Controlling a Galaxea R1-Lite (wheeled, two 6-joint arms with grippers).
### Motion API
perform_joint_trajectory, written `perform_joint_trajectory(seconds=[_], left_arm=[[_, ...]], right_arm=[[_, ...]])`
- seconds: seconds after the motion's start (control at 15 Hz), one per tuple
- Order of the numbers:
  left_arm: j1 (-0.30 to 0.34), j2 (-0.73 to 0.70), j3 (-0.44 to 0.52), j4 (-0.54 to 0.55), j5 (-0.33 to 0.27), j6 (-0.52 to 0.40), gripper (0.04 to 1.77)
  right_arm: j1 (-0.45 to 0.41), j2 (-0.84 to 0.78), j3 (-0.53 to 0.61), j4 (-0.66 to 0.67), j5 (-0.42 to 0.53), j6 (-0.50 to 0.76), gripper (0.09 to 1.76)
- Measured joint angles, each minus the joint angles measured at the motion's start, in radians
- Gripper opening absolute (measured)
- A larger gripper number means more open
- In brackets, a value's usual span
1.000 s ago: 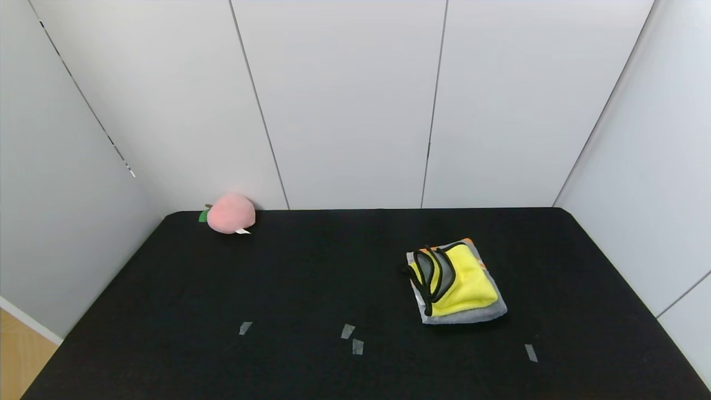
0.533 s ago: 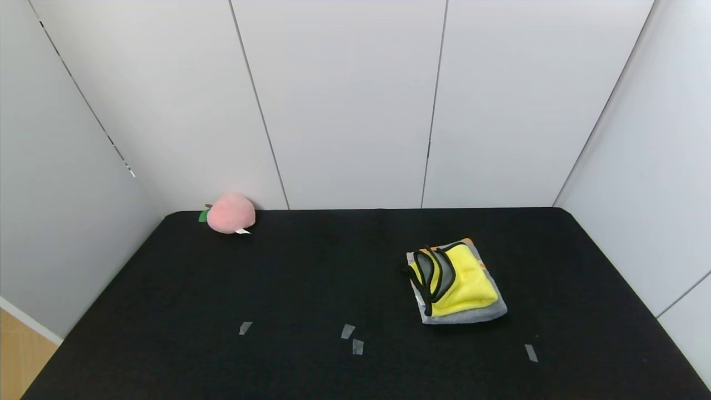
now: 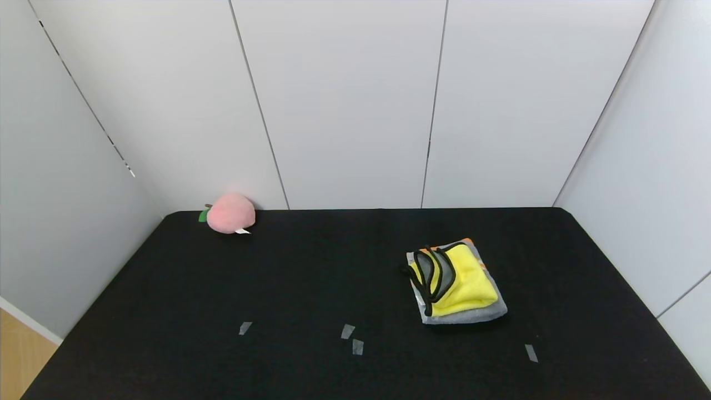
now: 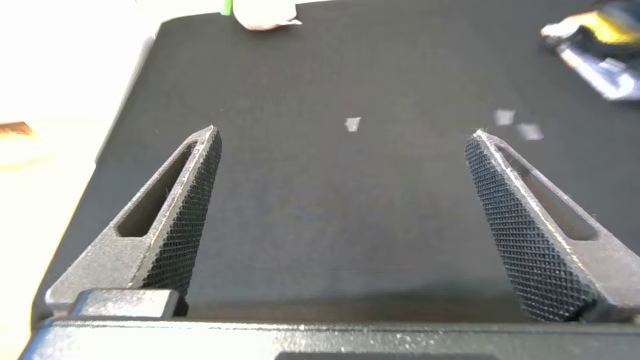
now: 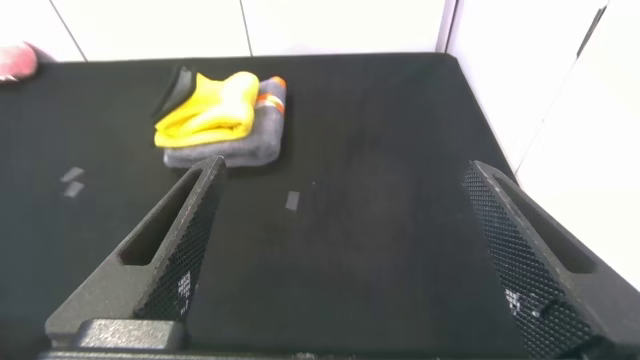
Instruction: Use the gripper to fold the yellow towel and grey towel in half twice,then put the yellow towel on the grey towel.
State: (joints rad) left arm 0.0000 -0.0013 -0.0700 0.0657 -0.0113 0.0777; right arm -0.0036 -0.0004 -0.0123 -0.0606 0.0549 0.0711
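The folded yellow towel lies on top of the folded grey towel on the right half of the black table. Its black-edged corners curl up at the left side. Both towels also show in the right wrist view, yellow towel on grey towel, well ahead of my right gripper, which is open and empty. My left gripper is open and empty over the near left of the table. Neither arm shows in the head view.
A pink plush peach lies at the table's far left corner by the wall. Several small grey tape marks are stuck along the near part of the table. White walls enclose the table at the back and both sides.
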Motion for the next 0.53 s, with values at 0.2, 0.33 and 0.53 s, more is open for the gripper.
perform_joint_trajectory(seconds=[0.2, 0.33, 0.53], left_arm=[[0.000, 0.000, 0.050, -0.034, -0.004, 0.020, 1.72], [0.000, 0.000, 0.056, -0.034, -0.003, 0.016, 1.72], [0.000, 0.000, 0.060, -0.035, 0.007, -0.009, 1.72]], right_arm=[[0.002, 0.000, 0.009, 0.015, -0.053, -0.071, 1.71], [0.002, 0.000, 0.010, 0.048, -0.068, -0.103, 1.71], [0.002, 0.000, 0.011, 0.063, -0.070, -0.096, 1.71]])
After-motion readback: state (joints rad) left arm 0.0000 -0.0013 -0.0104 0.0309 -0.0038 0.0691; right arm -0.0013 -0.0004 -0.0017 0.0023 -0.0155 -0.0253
